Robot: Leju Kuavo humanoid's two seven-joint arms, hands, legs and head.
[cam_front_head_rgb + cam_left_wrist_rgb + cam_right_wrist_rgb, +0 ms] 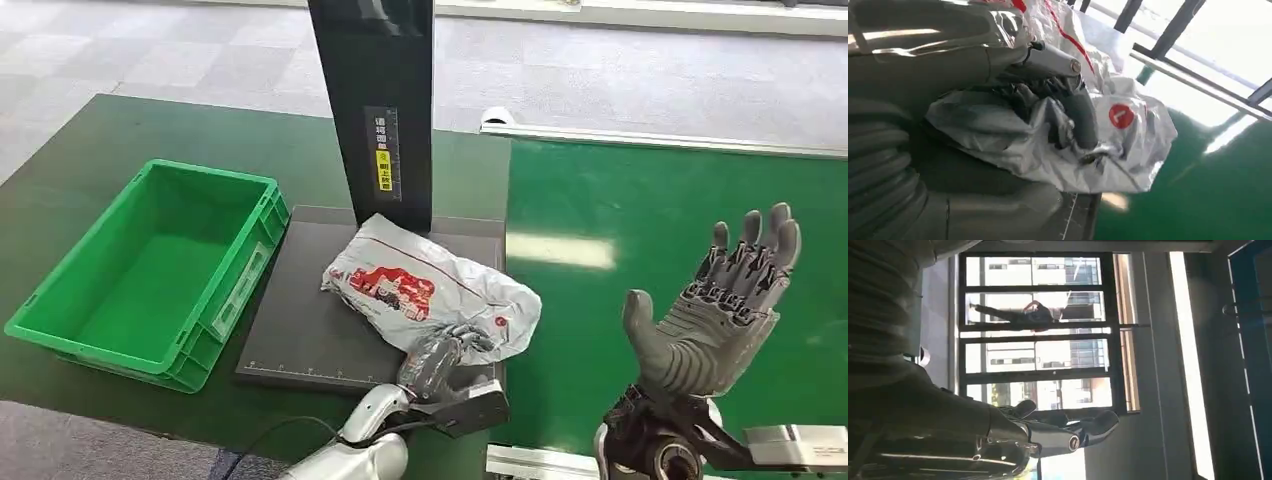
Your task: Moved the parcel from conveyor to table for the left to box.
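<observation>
The crumpled white plastic parcel [430, 290] already lies on the black mat, the left hand [440, 355] apparently gripping its edge, the right hand [725, 305] spread empty, the green plastic crate [150, 270] unfilled.

Both arms are silver. The left hand [440, 358] has a grey ribbed cover and dark fingers [1083, 117]; a black cable trails from its forearm. The right hand [715, 315] is grey, with ridged knuckles.
</observation>
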